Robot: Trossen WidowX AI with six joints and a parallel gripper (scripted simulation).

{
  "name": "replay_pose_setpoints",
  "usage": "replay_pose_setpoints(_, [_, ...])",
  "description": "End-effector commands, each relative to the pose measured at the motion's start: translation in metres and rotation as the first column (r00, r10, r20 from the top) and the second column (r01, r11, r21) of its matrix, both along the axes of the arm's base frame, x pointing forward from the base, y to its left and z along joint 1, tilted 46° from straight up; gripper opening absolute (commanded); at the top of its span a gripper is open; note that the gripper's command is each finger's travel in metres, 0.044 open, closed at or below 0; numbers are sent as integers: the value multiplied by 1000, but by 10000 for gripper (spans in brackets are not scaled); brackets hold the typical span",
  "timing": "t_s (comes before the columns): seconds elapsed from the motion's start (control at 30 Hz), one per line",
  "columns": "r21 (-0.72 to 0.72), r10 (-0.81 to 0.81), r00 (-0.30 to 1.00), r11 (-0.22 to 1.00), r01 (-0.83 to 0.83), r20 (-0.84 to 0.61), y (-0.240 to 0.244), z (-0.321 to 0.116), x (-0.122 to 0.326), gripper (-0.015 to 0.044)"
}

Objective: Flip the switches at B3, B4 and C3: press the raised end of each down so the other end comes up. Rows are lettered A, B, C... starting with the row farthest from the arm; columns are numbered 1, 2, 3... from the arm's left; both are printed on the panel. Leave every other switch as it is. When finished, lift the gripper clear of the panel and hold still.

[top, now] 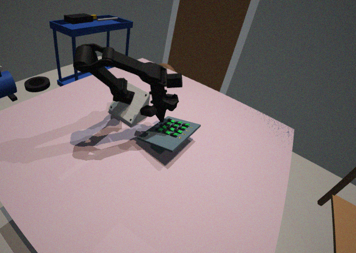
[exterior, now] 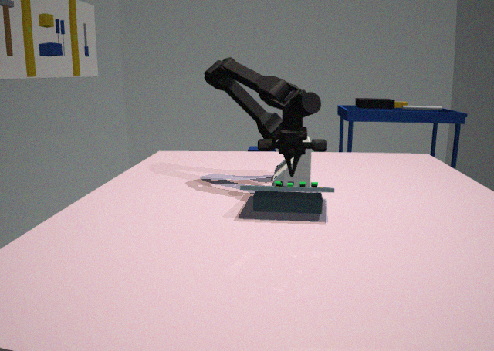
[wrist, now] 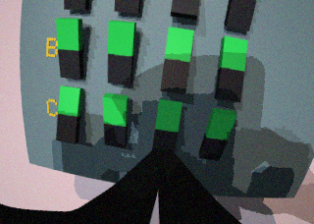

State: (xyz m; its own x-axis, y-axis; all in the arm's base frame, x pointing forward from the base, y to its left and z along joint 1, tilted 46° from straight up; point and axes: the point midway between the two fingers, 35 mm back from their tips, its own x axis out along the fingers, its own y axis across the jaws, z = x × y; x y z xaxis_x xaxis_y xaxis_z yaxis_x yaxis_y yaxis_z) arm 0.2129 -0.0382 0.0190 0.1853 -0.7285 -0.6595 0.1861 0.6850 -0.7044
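Observation:
The grey-blue panel (top: 172, 144) (exterior: 247, 187) (wrist: 39, 136) carries rows of green-and-black rocker switches. In the wrist view, switch B3 (wrist: 179, 43) is brightly lit, switch B4 (wrist: 234, 47) is partly shaded, and switch C3 (wrist: 169, 117) lies in shadow. Each shows its green half away from the arm and its black half nearer; which ends are raised is hard to tell surely. My gripper (top: 162, 120) (exterior: 292, 174) (wrist: 162, 156) is shut and empty. Its tips hang a little above the panel, over the near side of C3 in the wrist view, and overlap that switch's near end.
Switch C4 (wrist: 221, 123) stands right of C3, and switch C2 (wrist: 115, 111) left of it. Row A is cut off at the wrist view's top edge. The arm's pale base (top: 134, 107) stands behind the panel in the top view. A blue cart (top: 86, 29) (exterior: 403, 115) stands beyond the table.

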Motion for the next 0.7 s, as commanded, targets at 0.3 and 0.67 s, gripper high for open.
replay_pose_setpoints(0.3, [-9, 1, 1000, 1000, -2, -10, -10, -9, -1, 0])
replay_pose_setpoints(0.67, [-9, 1, 1000, 1000, -2, -10, -10, -9, -1, 0])
